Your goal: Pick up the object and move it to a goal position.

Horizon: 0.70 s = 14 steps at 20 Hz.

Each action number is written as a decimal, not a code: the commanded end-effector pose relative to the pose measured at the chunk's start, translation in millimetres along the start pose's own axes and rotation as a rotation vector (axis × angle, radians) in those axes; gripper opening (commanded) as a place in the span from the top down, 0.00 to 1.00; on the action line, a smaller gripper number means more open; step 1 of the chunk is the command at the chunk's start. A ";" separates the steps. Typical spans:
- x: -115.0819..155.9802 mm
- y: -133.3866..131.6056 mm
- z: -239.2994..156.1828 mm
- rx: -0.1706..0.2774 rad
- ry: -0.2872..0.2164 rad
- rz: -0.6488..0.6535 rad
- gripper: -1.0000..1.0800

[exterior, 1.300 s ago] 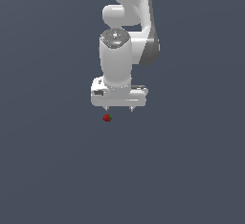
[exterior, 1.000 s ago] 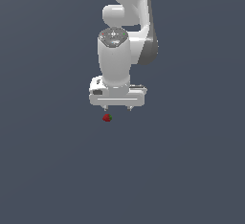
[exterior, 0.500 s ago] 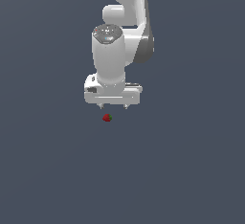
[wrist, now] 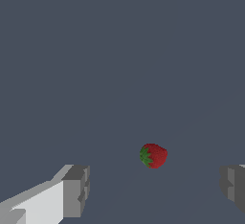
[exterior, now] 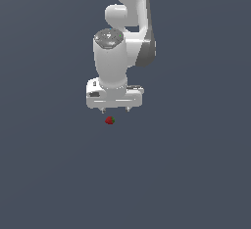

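Observation:
The object is a tiny red strawberry-like item with a green bit, lying on the dark grey floor. The white gripper hangs just above it, pointing down, with its short fingertips spread wide. In the wrist view the object shows between the two grey finger pads, nearer to neither by much, and nothing is held. The gripper is open.
A plain dark grey surface fills both views. The white arm rises from the gripper to the upper edge of the exterior view.
The gripper has drifted a little toward the exterior view's left and slightly upward in the picture. The object has stayed where it lay.

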<state>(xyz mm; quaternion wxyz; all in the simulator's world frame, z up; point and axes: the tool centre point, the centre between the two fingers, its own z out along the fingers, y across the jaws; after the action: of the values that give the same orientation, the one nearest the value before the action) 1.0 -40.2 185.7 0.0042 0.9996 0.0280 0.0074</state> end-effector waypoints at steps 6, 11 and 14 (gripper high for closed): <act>-6.1 7.7 16.8 -0.005 -0.005 -0.141 0.04; -12.0 14.0 31.6 -0.007 -0.009 -0.271 0.04; -15.7 17.4 40.4 -0.008 -0.012 -0.350 0.04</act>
<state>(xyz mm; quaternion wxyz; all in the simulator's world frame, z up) -11.4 -56.9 149.7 0.0092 0.9834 0.1814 0.0014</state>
